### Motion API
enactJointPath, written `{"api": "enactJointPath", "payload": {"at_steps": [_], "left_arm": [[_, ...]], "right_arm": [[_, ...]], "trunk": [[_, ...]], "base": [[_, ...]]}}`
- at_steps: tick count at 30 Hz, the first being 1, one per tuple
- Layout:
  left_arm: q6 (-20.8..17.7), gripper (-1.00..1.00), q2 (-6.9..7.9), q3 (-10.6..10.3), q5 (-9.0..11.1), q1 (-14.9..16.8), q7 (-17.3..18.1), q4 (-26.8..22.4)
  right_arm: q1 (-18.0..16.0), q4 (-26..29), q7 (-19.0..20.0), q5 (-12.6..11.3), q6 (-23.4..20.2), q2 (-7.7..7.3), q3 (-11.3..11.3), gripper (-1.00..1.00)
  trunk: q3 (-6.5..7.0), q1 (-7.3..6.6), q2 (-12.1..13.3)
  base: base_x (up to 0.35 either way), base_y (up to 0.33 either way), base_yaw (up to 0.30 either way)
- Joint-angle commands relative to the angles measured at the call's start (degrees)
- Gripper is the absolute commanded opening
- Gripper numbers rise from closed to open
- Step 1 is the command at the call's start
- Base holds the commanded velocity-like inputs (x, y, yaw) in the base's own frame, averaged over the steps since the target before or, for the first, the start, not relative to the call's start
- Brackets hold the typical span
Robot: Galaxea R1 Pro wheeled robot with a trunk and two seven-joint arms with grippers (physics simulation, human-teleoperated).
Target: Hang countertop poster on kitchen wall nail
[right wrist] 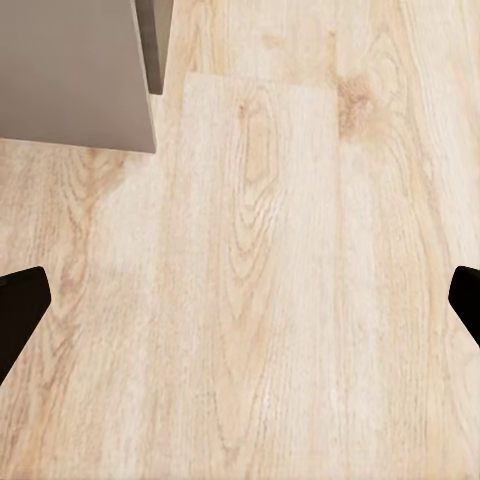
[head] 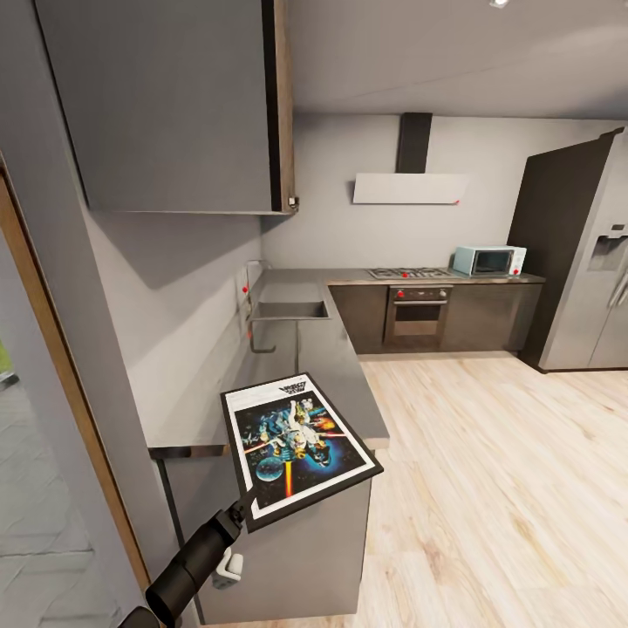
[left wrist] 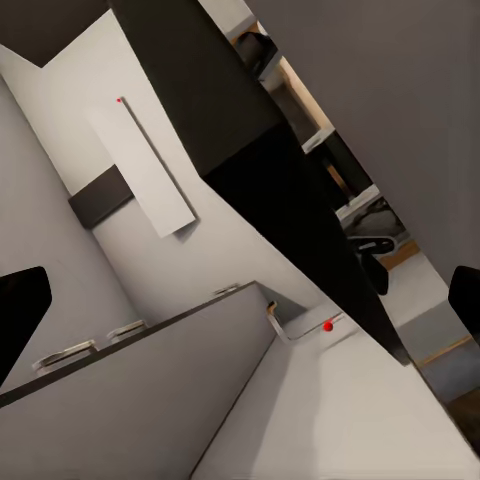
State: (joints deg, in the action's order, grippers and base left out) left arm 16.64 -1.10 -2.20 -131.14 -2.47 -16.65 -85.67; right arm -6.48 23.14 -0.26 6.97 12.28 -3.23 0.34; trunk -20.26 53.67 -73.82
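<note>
A: Where do we stand on the job?

B: We judge step 1 not yet done. The poster (head: 299, 452) is still on the countertop (head: 324, 349): it lies flat on the near end of it, with its lower corner jutting past the countertop's front edge. Our left gripper (head: 248, 509) is by that lower corner, the fingers spread wide and not gripping the black frame.

A: And what is left?

B: The picking up and the hanging. We see small red dots on the wall above the countertop, beside the sink (head: 290, 310); one red dot (left wrist: 327, 325) shows in the left wrist view by a thin metal piece. We take them for nail markers, though the nails are too small to make out. The poster is well apart from them.

A: How does the poster look?

B: Flat and stiff, a black frame around a white border, with bright figures on a dark ground. The title sits at the edge farthest from the gripper, so from the head view it reads upside down.

A: The right gripper (right wrist: 240, 300)?

B: Its 2 fingers are spread wide with nothing between them, pointing down at the wood floor (right wrist: 280, 250) near a cabinet corner (right wrist: 75, 70).
</note>
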Motion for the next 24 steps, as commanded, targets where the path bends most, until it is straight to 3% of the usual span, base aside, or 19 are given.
{"api": "enactJointPath", "payload": {"at_steps": [1, 21, 24], "left_arm": [[0.14, 1.00, -0.04, 0.09, -0.61, 0.01, -0.40, -0.06], [0.14, 1.00, -0.04, 0.03, -0.61, 0.01, -0.40, -0.19], [0.14, 1.00, -0.04, -1.24, -0.61, 0.01, -0.38, -0.25]], "right_arm": [[-0.03, -0.03, -0.04, 0.41, 0.15, -0.02, 0.02, 1.00], [-0.03, 0.01, -0.03, 0.41, 0.16, -0.02, 0.05, 1.00], [-0.03, -0.01, -0.01, 0.41, 0.16, -0.02, 0.03, 1.00]], "trunk": [[-0.05, 0.00, -0.03], [-0.05, 0.00, -0.03], [-0.05, 0.00, -0.03]], "base": [[0.000, 0.000, 0.000], [0.052, 0.038, 0.000], [0.002, 0.002, 0.000]]}}
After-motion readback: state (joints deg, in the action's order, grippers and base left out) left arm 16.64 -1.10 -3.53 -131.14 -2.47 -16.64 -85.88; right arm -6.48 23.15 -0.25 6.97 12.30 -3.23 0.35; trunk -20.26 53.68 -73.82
